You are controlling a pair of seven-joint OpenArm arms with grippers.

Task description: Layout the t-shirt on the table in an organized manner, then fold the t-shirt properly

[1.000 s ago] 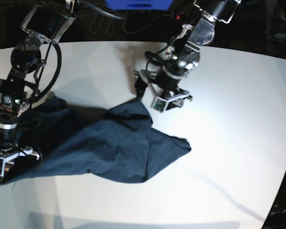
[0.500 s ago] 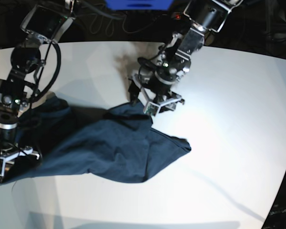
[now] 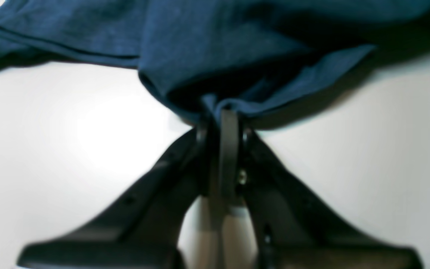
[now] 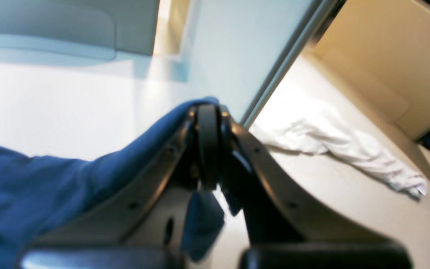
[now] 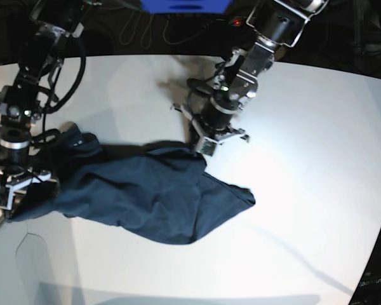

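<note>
Over at the surface's left edge, the right gripper [image 5: 11,194] is clamped on one end of the t-shirt [image 5: 146,194]; the right wrist view shows navy cloth pinched between its closed jaws and spilling off to one side. Beyond that edge, the same view catches a white cloth [image 4: 334,145] lying on a separate beige top, no part of this job.

Moving across, the t-shirt sprawls over the left-centre of the surface [image 5: 305,140], a rumpled dark heap with folds running every way. No sleeve or neckline can be picked out from above, so which part each arm has is hard to call.

Toward the far-centre of the surface, the left gripper [image 5: 200,147] is down on the shirt's upper edge. The left wrist view shows its jaws closed tight with a gathered bit of hem [image 3: 222,106] nipped at the tips.

So where are we? Early, by my reading. Both ends look held, but the cloth is not spread flat, and the laying out comes first. Every fold remains to be made.
</note>
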